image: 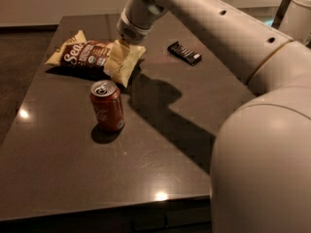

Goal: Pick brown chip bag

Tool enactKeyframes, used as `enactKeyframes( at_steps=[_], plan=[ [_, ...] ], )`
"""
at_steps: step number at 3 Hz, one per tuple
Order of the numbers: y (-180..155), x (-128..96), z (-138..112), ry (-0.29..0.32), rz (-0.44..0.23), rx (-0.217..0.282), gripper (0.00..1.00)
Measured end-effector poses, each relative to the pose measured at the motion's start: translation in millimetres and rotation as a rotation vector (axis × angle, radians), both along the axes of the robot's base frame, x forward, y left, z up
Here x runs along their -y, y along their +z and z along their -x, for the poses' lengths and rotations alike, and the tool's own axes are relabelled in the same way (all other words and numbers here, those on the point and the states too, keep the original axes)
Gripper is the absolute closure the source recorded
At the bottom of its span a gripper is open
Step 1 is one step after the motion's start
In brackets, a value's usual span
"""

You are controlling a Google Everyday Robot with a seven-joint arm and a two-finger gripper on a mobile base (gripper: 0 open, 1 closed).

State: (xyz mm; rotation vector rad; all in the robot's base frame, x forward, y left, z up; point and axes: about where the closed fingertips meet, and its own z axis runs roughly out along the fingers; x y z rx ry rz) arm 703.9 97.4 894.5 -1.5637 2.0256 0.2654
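Count on the dark surface (63,178): 1 chip bag (87,55), 1 red can (107,106), 1 black candy bar (184,53). The bag lay flat at the far left of the surface, long axis roughly left to right. Its centre was dark brown with white lettering and its ends were pale yellow. The can stood upright, pull-tab top showing, nearer the camera than the bag and just beside its right end; whether the two touched could not be told. The candy bar lay flat to the right of the bag, well apart from both bag and can. One arm (218,28) reached in from the right, pale with a row of small dark holes along its upper link, and its base filled the lower right corner. One gripper (124,51) sat at the arm's tip, down at the bag's right end. Its pale colour merged with the bag's yellow end, so contact could not be confirmed. Whether the jaws were spread or pressed together could not be told. The arm's shadow fell across the surface from the bag's right end toward the lower right. 2 small bright reflections showed on the surface, one at the left edge and one near the front edge.
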Motion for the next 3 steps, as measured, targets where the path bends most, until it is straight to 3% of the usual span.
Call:
enactKeyframes(
  at_steps=[2,3],
  plan=[
    [-16,-23,-8,0.048,0.065,-0.028,0.0],
    [-24,-26,-7,0.069,0.099,-0.042,0.18]
  ],
)
